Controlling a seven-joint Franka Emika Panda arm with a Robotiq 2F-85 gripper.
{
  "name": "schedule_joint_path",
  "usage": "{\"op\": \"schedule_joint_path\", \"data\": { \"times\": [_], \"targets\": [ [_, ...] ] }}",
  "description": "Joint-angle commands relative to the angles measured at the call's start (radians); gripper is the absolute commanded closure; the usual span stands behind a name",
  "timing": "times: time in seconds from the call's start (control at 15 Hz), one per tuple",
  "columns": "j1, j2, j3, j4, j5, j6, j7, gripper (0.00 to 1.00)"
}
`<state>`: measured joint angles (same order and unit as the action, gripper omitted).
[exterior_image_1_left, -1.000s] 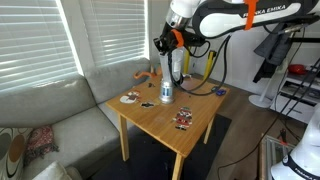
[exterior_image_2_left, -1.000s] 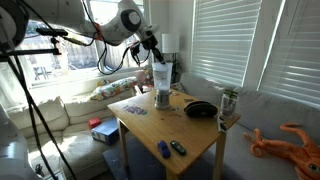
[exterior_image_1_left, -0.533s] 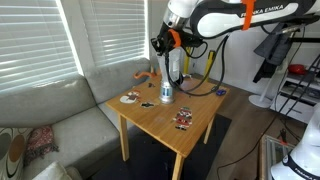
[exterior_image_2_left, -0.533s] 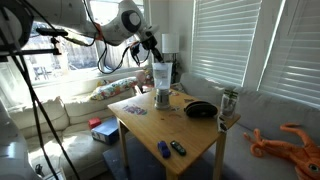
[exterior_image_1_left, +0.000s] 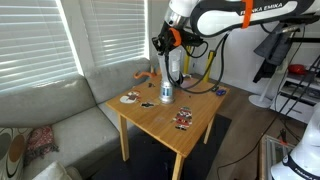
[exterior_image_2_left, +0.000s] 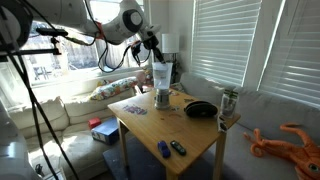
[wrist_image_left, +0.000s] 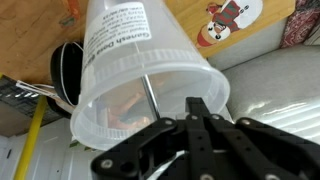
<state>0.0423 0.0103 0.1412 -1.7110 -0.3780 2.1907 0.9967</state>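
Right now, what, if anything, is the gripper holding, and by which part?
It cannot be told: the gripper is shut above the clear plastic jar, beside a thin rod, but no grip on it shows.

White arm (exterior_image_1_left: 215, 15) with glossy rounded links, orange bands (exterior_image_1_left: 247, 10) at the joints, black FRANKA EMIKA lettering (exterior_image_1_left: 277, 8) on one link, matte black angular gripper (wrist_image_left: 196, 108).

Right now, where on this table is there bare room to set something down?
The table is bare in its middle, bordered by the black case, the stickers and two small objects by the near edge. It is crowded along the far side, where the clear jug, case and can stand close.
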Motion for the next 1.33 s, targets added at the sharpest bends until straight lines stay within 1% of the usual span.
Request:
{"op": "schedule_joint_path", "data": {
  "times": [0.0, 0.6, 0.8, 0.93, 1.27],
  "targets": [
    [0.017, -0.009, -0.026, 0.012, 0.039, -0.019, 0.009, 1.00],
    [0.020, -0.023, -0.029, -0.007, 0.037, -0.023, 0.006, 1.00],
    [0.021, -0.034, -0.029, -0.015, 0.030, -0.057, 0.008, 0.96],
    [0.018, -0.039, -0.031, -0.017, 0.023, -0.080, 0.014, 1.00],
    [0.015, -0.052, -0.032, -0.013, 0.029, -0.118, 0.012, 1.00]
  ]
}}
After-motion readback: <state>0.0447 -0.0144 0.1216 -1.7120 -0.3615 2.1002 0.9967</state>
